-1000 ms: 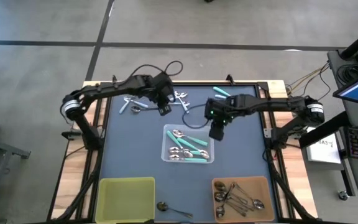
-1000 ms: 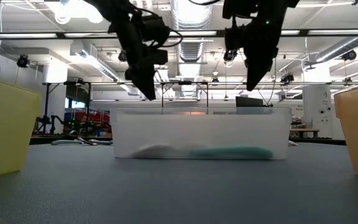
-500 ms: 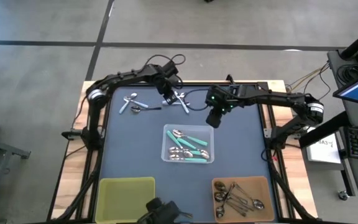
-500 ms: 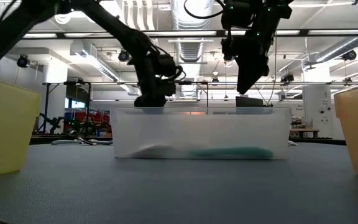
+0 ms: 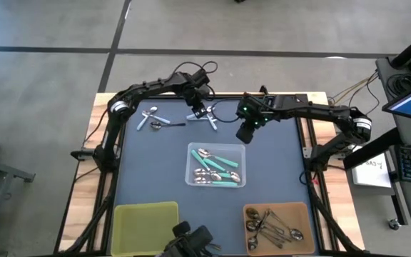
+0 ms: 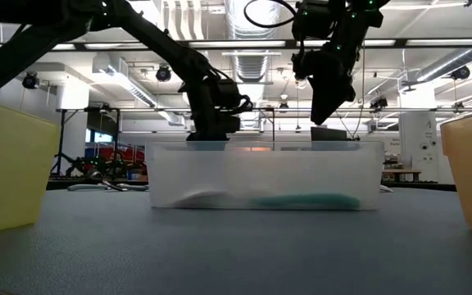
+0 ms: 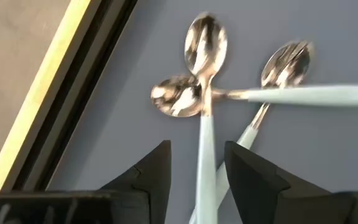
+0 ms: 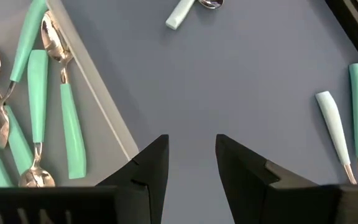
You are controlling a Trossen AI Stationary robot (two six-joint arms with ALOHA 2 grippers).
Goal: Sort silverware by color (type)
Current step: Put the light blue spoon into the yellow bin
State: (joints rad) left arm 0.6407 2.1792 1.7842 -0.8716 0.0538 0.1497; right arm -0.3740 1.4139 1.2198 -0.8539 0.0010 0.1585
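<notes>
Pale-handled spoons [image 7: 205, 118] lie crossed in a small pile at the table's far edge; the left gripper [image 7: 196, 163] is low over them, fingers parted w/ one handle between, nothing gripped yet, prob. lining up a pick. Teal spoons [image 5: 220, 170] already sit in the clear bin [image 5: 191, 151], dark ones in the brown bin [image 5: 302, 210]. Right gripper [image 5: 246, 134] hovers beyond the clear bin, fingers apart, empty.

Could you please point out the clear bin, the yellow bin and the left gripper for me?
clear bin [image 5: 190, 149]: high view, bare floor at its left corner.
yellow bin [image 5: 145, 227]: high view, bare floor.
left gripper [image 7: 196, 163]: left wrist view, midway between its fingertips.
</notes>
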